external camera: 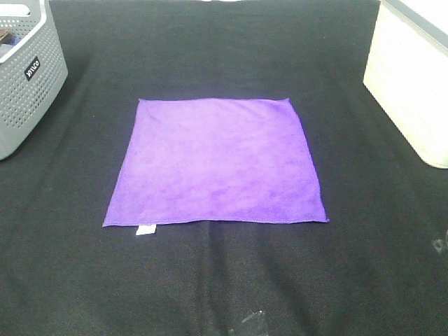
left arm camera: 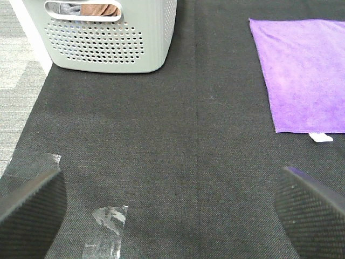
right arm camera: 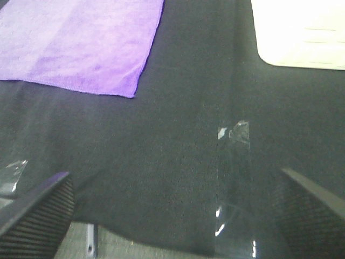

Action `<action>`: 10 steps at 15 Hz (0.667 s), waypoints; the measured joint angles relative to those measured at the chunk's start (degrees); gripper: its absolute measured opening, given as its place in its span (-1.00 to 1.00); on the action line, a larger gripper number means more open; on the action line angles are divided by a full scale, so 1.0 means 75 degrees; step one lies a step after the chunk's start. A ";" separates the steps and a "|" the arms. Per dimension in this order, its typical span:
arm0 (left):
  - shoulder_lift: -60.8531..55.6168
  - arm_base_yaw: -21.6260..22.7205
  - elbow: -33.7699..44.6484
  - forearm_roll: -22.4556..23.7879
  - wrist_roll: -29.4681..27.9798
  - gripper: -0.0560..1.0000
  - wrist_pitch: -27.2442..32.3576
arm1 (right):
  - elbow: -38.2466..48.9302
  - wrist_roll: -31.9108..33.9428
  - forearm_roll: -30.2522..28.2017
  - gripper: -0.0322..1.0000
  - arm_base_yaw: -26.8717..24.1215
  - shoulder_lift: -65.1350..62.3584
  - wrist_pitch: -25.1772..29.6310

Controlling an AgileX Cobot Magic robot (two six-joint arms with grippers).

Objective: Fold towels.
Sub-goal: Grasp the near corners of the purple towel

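The purple towel (external camera: 217,161) lies flat and spread out in the middle of the black table mat, with its small white tag (external camera: 145,229) at the near left corner. Neither arm shows in the exterior high view. In the left wrist view the left gripper (left arm camera: 172,216) is open and empty over bare mat, with the towel (left arm camera: 304,75) and its tag (left arm camera: 321,137) some way off. In the right wrist view the right gripper (right arm camera: 172,210) is open and empty near the mat's edge, with a corner of the towel (right arm camera: 81,43) some way off.
A grey perforated basket (external camera: 24,77) holding cloths stands at the back left; it also shows in the left wrist view (left arm camera: 108,38). A white bin (external camera: 413,77) stands at the right. Strips of clear tape (right arm camera: 233,162) lie on the mat (external camera: 224,280).
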 joint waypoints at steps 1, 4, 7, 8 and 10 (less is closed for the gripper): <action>0.0527 0.0000 -0.0237 -0.0168 0.0000 0.98 0.0076 | -0.0290 0.0038 0.0000 0.90 0.0000 0.0649 0.0122; 0.3002 0.0000 -0.1390 -0.0924 0.0168 0.98 0.0451 | -0.1536 0.0466 0.0321 0.90 0.0000 0.3216 0.0336; 0.5432 0.0008 -0.2490 -0.1375 0.0840 0.98 0.0710 | -0.2544 0.0015 0.1100 0.90 0.0000 0.5783 0.0092; 0.6478 0.0008 -0.2880 -0.1765 0.1238 0.98 0.0703 | -0.2880 -0.0779 0.1864 0.90 0.0000 0.6967 -0.0160; 0.8083 0.0008 -0.3361 -0.2704 0.2063 0.95 0.0466 | -0.3308 -0.1558 0.2865 0.90 0.0000 0.8358 -0.0390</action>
